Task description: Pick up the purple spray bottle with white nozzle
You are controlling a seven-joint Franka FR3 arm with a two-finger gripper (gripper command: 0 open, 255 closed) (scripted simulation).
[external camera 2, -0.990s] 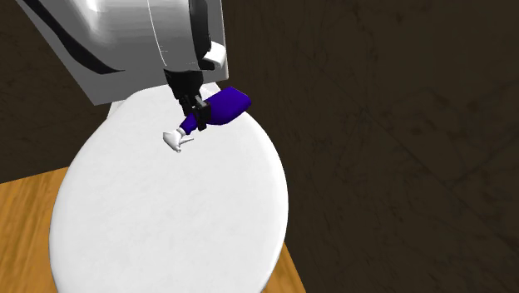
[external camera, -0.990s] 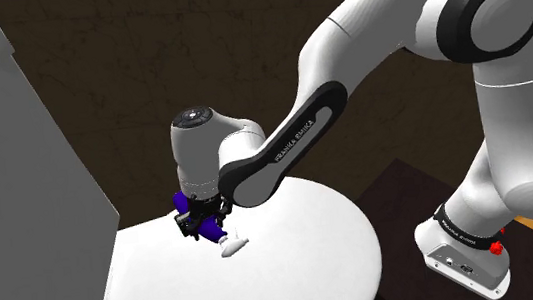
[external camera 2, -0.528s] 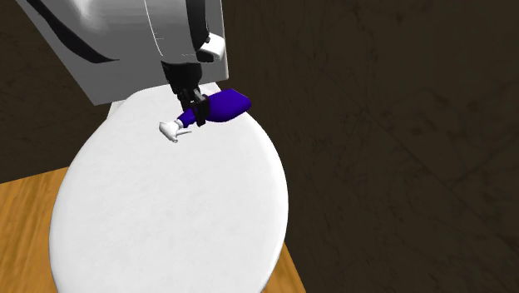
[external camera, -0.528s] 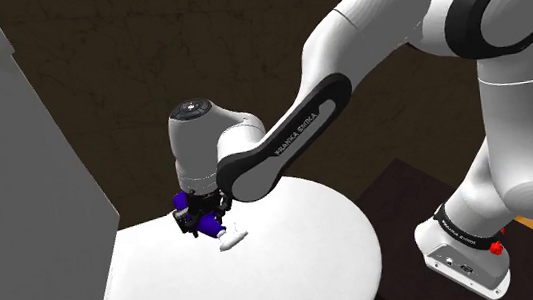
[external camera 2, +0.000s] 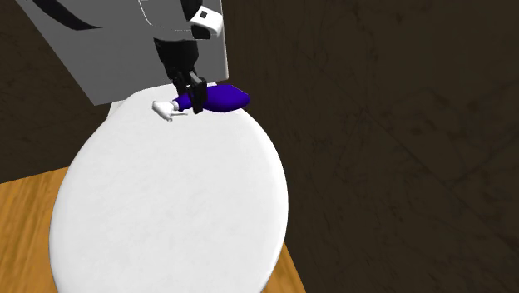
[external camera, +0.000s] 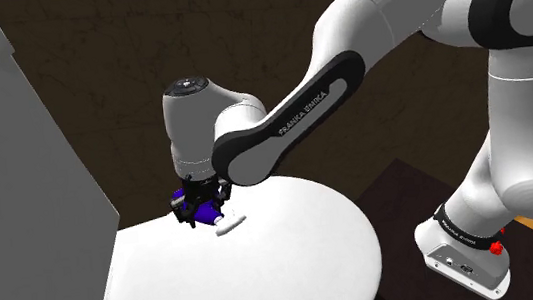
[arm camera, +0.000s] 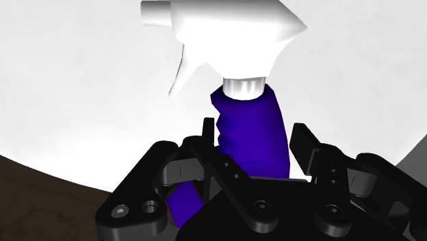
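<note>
Lifting is the step in hand, as I judge it, and the scene reads as follows from the shoulder view's left to its right.

At the far left stands a tall grey block (external camera: 16,178), close beside the work. Just to its right the gripper (external camera: 200,206) hangs over the far edge of a white round top (external camera: 295,262), and it is clamped on the spray bottle (external camera: 200,213). In the wrist view the two black fingers (arm camera: 304,144) press the purple body from either side, just behind the white nozzle (arm camera: 226,27). The bottle lies about level in the grasp. In the second exterior view its nozzle points to that view's left and its rounded purple end to the right. It seems just above the top, though I cannot be sure it is clear of it. Further right the arm (external camera: 346,56) sweeps up and over to the stand (external camera: 465,250) at the lower right. In the second exterior view a strip of wooden floor (external camera 2: 25,200) shows at the near left and a dark wall (external camera 2: 399,125) behind.

To do the lift well:
- Keep the clamp firm and do not ease it.
- Rise straight up, slowly. Most of the purple body hangs to one side of the fingers, so a jerk could pivot the bottle in the grasp.
- Drift neither way until the bottle is clearly above the top, since the grey block is near on the left and the nozzle sticks out.
- Watch for the bottle tipping, because a droop at the purple end would mean the hold is slipping.
</note>
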